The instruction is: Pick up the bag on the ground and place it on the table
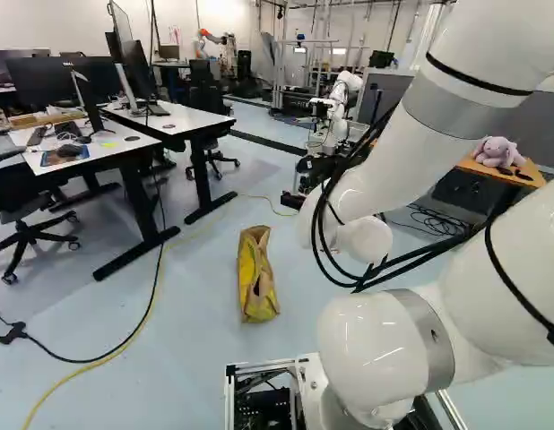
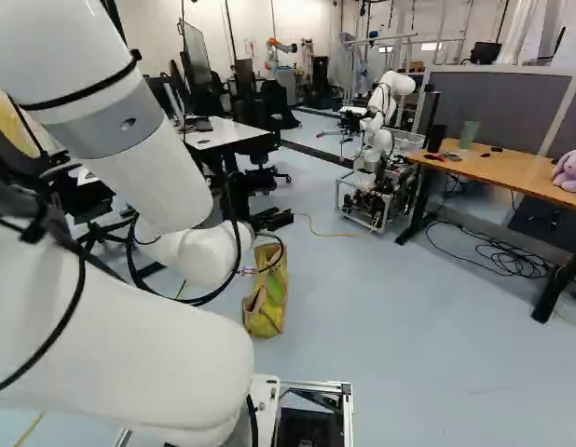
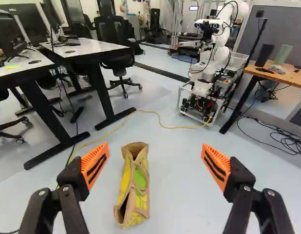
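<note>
Tool (image 3: pixel 155 151) wide open and gripping nothing, its fingers well apart. Ahead of it, in line with the gap but nearer one finger, the yellow bag (image 3: pixel 140 178) lies on the floor (image 3: pixel 179 200). As I judge it, the task is only at its approach: closing on the bag, lifting, carrying and setting down are all left. Farther ahead stand a white counter (image 3: pixel 94 48) and a wooden counter (image 3: pixel 287 77); which one is meant, I cannot tell.

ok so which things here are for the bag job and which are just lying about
For the job:
- yellow bag on the floor
- open gripper
- a table: white or wooden, can't tell which

Just lying about:
- purple soft toy
- yellow cable
- office chair
</note>
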You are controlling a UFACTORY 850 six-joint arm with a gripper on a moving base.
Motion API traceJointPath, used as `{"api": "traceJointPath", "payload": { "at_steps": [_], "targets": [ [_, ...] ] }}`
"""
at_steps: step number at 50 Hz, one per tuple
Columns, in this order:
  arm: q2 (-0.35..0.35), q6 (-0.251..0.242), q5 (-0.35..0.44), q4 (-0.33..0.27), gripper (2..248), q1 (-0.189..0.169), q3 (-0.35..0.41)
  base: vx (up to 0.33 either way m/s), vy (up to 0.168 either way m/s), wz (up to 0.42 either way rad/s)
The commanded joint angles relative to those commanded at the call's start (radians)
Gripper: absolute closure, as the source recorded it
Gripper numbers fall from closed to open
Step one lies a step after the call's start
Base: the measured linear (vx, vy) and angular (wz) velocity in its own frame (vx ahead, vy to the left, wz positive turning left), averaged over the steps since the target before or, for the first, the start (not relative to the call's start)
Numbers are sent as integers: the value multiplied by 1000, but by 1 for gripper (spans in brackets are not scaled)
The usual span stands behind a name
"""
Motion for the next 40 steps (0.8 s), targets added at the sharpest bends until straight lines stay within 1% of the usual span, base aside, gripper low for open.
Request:
{"api": "traceJointPath", "payload": {
  "at_steps": [16, 17, 23, 32, 40],
  "targets": [
    [0, 0, 0, 0, 3, 0, 0, 149, 2, -1],
    [-13, 0, 0, 0, 3, 0, -11, 146, -3, 8],
    [-29, 0, 0, 0, 3, 0, -25, 64, -2, -4],
    [-56, 0, 0, 0, 3, 0, -48, 0, 0, 0],
    [-95, 0, 0, 0, 3, 0, -82, 0, 0, 0]
  ]
}}
